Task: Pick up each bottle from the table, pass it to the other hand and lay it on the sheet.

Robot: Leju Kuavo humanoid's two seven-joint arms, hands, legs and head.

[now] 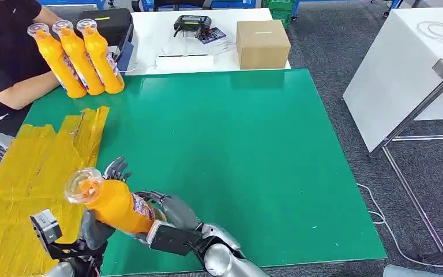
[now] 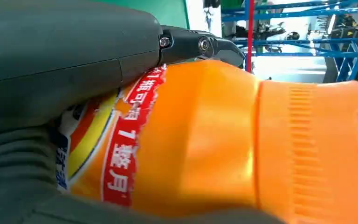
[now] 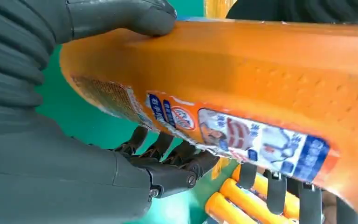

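I have the bottle (image 1: 112, 203) between both my hands at the lower left of the head frame, over the near edge of the green mat (image 1: 236, 150) just beside the yellow sheet (image 1: 29, 179). It is smooth orange plastic, tilted, with a clear domed cap toward the upper left and a torn paper label round its body. My left hand (image 1: 95, 228) is spread open around its upper part, thumb laid along its side; my right hand (image 1: 170, 210) clasps its base end, thumb on one face and dark fingers (image 3: 168, 151) curled against the label. Which hand carries the weight I cannot tell. The bottle hides most of my left fingers.

The sheet is wrinkled, glossy and taped, cut off at the left edge. At upper left a person's arm (image 1: 20, 89) rests behind three more bottles (image 1: 81, 57) leaning together. A cardboard box (image 1: 262, 43) sits on the white table (image 1: 150, 40) beyond.
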